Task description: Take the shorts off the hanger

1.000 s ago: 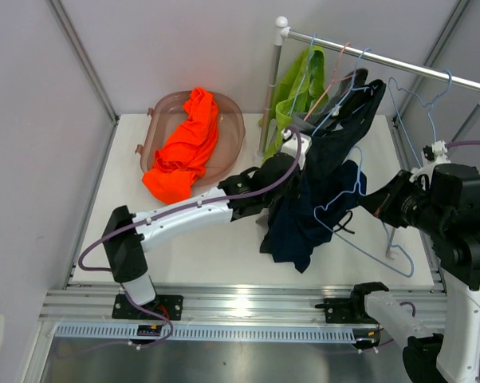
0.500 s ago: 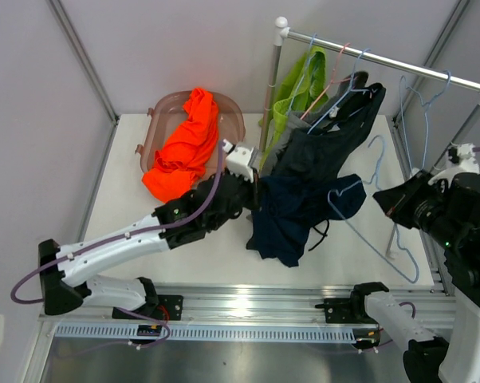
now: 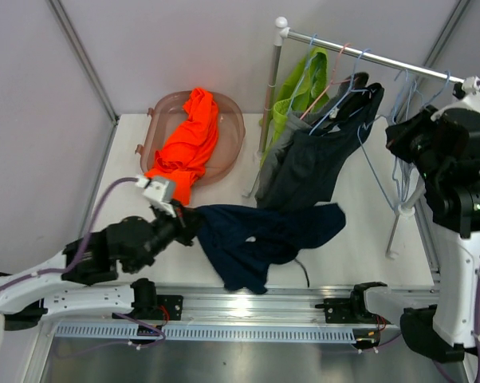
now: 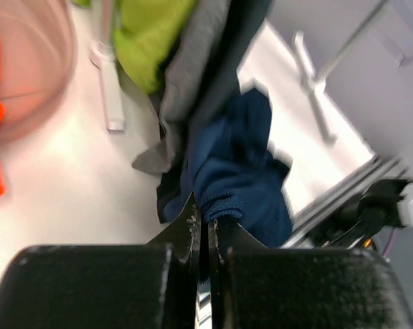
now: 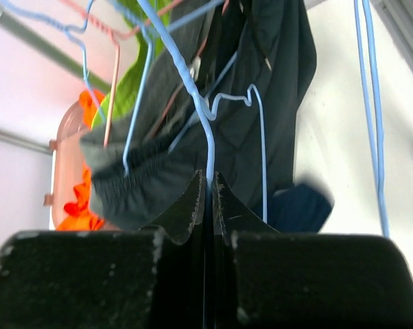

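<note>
My left gripper (image 3: pixel 190 223) is shut on the waistband of the navy shorts (image 3: pixel 260 235), which hang stretched out above the table, off any hanger. In the left wrist view the jaws (image 4: pixel 206 221) pinch the navy fabric (image 4: pixel 244 185). My right gripper (image 3: pixel 393 140) is shut on the wire of a bare light-blue hanger (image 5: pixel 210 154) up near the rail. Dark navy-black shorts (image 3: pixel 328 148) and grey shorts (image 3: pixel 276 163) hang on hangers from the rail. The lime green shorts (image 3: pixel 300 88) hang at its left end. Orange shorts (image 3: pixel 188 144) lie in the pink basin (image 3: pixel 234 128).
The clothes rail (image 3: pixel 383 57) crosses the back right on two posts, with more empty blue hangers (image 3: pixel 415 88) at its right end. The left post's foot (image 3: pixel 252 190) stands mid-table. Grey walls close the left and back sides.
My left arm pulled back to the near left, dragging the navy shorts off the blue hanger above the table. My right arm lifted the emptied hanger up toward the rail.
</note>
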